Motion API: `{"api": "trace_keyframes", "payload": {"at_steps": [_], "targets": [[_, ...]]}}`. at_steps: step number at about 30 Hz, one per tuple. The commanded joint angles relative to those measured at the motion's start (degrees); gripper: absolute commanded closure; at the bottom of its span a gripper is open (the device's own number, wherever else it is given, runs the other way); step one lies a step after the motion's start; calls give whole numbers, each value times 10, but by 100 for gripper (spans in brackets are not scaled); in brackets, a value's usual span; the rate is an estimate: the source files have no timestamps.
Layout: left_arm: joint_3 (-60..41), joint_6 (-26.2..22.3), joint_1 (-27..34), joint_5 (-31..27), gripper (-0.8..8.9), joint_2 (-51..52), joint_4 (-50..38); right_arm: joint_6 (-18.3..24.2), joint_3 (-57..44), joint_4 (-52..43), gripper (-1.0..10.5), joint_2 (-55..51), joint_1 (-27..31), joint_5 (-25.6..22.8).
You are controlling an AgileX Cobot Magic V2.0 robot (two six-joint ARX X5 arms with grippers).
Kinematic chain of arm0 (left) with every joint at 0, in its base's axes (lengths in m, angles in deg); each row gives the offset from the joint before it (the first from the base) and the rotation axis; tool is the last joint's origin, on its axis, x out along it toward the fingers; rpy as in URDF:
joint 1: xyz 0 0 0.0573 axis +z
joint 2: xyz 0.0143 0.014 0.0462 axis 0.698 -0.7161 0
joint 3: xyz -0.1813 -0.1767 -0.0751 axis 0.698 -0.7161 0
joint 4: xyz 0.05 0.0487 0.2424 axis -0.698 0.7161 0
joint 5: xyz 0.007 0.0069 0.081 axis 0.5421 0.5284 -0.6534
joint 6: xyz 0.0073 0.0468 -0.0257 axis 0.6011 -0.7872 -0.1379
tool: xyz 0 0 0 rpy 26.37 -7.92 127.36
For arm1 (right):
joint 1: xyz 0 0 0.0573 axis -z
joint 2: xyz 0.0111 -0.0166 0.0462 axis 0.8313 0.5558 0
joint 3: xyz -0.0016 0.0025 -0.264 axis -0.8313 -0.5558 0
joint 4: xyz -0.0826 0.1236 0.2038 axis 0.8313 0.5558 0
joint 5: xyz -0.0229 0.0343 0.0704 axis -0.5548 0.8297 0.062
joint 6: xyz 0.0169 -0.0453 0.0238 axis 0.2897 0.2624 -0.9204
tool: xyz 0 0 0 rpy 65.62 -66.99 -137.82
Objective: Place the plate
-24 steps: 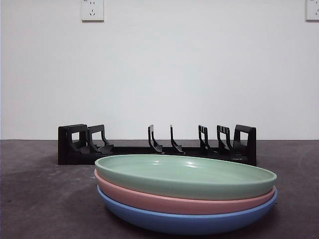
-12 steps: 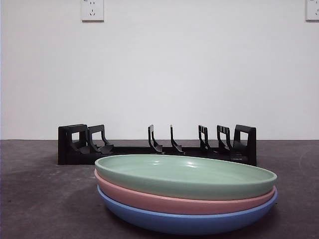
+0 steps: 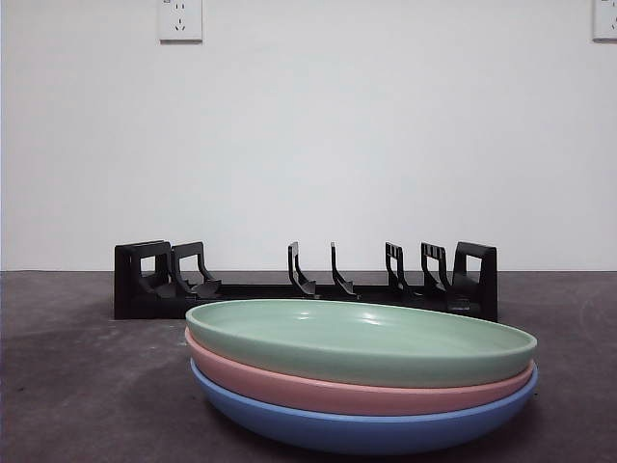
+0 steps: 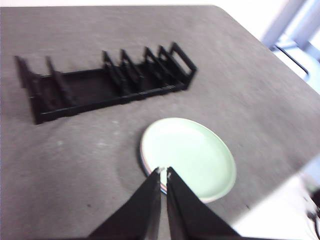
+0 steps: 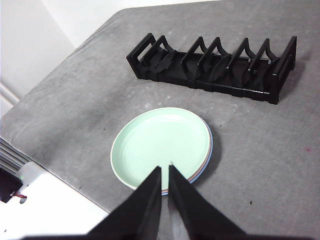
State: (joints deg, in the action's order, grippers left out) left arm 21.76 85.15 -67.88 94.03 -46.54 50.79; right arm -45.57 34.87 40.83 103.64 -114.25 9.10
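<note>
Three plates are stacked near the table's front edge: a green plate (image 3: 362, 340) on top, a pink plate (image 3: 318, 390) under it and a blue plate (image 3: 357, 430) at the bottom. The stack also shows in the left wrist view (image 4: 192, 155) and in the right wrist view (image 5: 159, 141). A black plate rack (image 3: 305, 282) with several upright dividers stands behind the stack and holds no plate. My left gripper (image 4: 163, 171) is shut and empty, high above the stack's edge. My right gripper (image 5: 164, 167) is shut and empty, high above the stack too. Neither arm shows in the front view.
The grey table (image 3: 87, 386) ends close beside the stack in both wrist views. A white wall with two sockets (image 3: 179, 19) stands behind the rack.
</note>
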Motion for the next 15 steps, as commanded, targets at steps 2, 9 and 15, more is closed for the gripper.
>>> {"api": "trace_keyframes", "payload": {"at_steps": [2,9,15], "targets": [[-40,-1,70,4,799,19,-16,-2,3,-7,924,2,-5,-1],[-218,-19,201,-7,798,116,-200,-2,3,-7,924,2,-5,-2],[-402,-62,227,-39,798,184,-406,-2,3,-7,924,2,-5,-1]]}}
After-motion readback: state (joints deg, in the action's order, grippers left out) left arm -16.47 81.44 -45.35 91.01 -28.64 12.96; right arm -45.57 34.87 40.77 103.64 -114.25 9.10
